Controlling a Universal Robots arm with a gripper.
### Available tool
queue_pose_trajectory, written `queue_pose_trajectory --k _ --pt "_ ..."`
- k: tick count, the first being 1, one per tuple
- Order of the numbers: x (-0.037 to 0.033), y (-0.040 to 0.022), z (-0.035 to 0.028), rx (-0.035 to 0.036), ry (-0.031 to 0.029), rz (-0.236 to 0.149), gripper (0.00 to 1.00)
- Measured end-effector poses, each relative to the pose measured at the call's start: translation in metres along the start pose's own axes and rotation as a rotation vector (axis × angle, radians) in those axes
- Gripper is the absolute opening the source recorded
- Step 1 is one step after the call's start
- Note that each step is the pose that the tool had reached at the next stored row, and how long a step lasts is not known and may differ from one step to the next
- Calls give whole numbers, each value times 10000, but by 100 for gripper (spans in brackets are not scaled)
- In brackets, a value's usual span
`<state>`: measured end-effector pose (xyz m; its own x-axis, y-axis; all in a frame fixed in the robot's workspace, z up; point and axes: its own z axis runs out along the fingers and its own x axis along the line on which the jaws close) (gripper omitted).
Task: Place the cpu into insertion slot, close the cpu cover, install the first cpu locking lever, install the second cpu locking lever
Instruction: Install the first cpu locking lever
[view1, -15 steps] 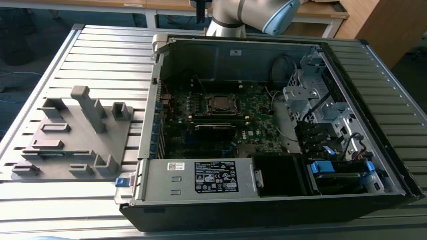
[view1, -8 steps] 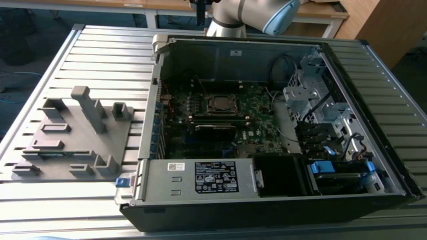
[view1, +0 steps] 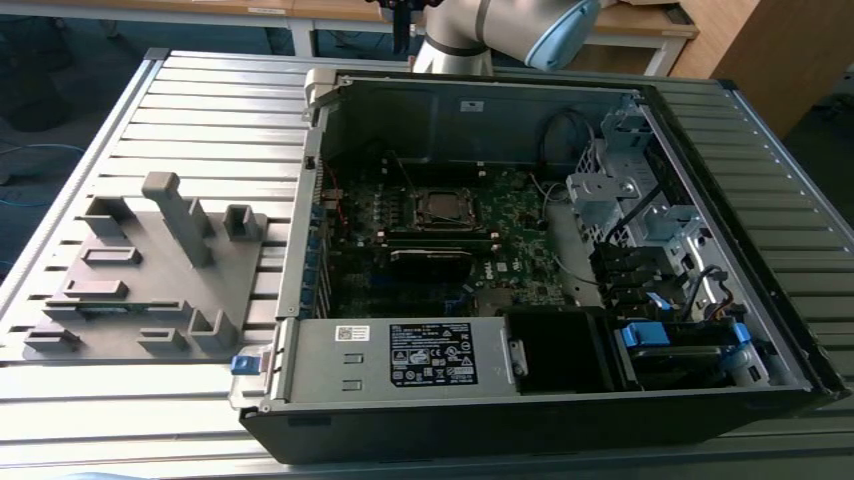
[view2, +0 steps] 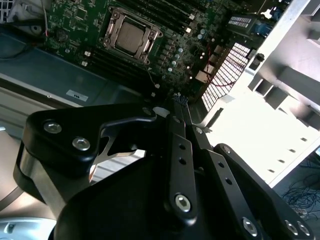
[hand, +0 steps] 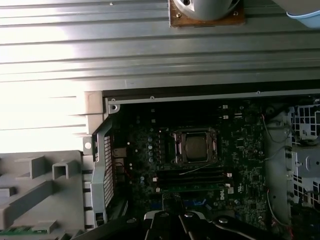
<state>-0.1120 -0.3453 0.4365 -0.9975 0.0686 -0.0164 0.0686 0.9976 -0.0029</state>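
Ribbed metal table (view1: 200, 110) bears an open computer case (view1: 534, 430), with a grey fixture (view1: 147, 300) at its nine o'clock in the exterior view; gripper (view2: 178, 106) pressed together, empty.

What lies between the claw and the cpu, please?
In the first wrist view, long black memory slots lie between the claw and the cpu.

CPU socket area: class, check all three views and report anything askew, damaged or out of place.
One thin locking lever stands up, not latched down. The cpu sits flat and square in the window of the cpu cover, whose frame lies level around it. The green board nearby shows no loose parts or damage.
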Motion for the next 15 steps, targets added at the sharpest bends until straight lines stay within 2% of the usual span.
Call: queue_pose_trajectory --k 8,15 --pt "2 0 92 1 0 0 10" --pt "2 0 96 0 0 0 10"
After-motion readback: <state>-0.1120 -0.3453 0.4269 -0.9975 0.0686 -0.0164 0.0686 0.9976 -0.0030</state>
